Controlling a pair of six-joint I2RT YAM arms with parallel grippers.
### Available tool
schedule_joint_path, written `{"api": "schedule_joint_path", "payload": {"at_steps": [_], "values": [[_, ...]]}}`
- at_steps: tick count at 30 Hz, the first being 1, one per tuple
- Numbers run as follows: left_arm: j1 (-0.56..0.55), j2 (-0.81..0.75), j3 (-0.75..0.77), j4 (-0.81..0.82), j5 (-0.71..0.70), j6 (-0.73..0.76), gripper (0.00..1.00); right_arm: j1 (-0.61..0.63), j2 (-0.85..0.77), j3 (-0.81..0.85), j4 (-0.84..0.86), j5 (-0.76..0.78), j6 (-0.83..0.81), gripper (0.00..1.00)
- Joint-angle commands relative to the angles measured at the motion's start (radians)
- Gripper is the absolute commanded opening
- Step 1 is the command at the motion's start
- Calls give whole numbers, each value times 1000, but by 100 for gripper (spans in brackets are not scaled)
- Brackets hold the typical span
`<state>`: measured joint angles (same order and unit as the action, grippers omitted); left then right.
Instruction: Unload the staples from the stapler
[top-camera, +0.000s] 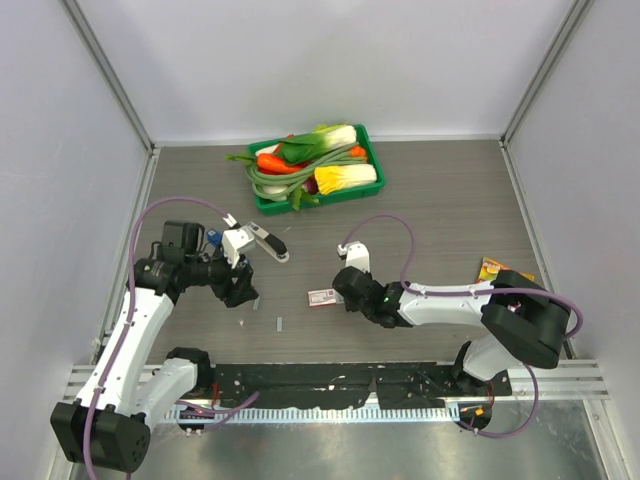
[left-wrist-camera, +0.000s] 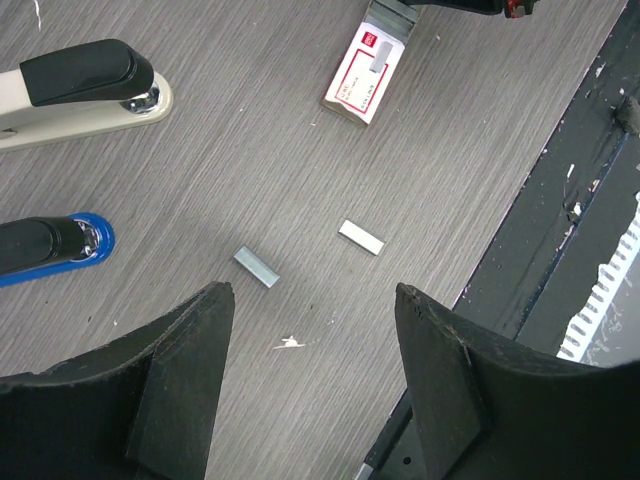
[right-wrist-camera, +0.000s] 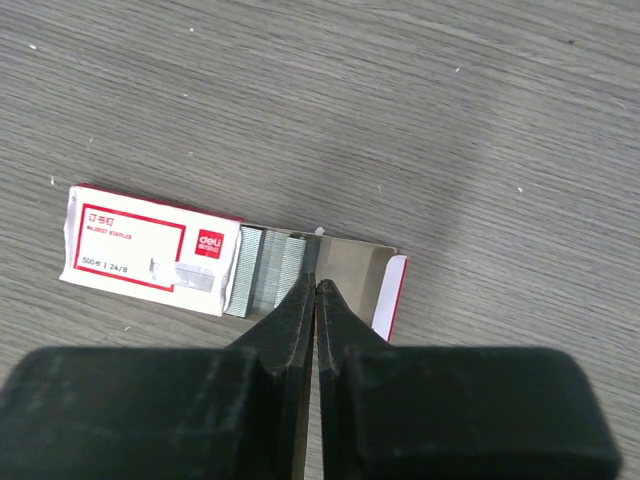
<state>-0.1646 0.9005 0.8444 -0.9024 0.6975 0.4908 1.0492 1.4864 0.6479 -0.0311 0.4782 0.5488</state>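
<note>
Above loose staples, the open left hand is hovering, needing one strip centred between its fingers; the closed right hand is resting at the staple box.

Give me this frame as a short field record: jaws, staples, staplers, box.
left jaws: open, above the loose staples
right jaws: shut, tips at the staple block in the staple box
loose staples: two short strips, the second here, apart, on the table
staple box: red-and-white, tray slid out
staplers: beige stapler and blue stapler, lying on the table, neither held
</note>
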Motion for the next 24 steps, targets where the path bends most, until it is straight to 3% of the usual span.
{"api": "schedule_joint_path", "payload": {"at_steps": [1,24], "values": [[-6,-6,12,-6,5,15,69,14,2,45,54,4,-15,9],[-6,0,13,-3,-1,12,70,20,-44,90,37,0,-49,10]]}}
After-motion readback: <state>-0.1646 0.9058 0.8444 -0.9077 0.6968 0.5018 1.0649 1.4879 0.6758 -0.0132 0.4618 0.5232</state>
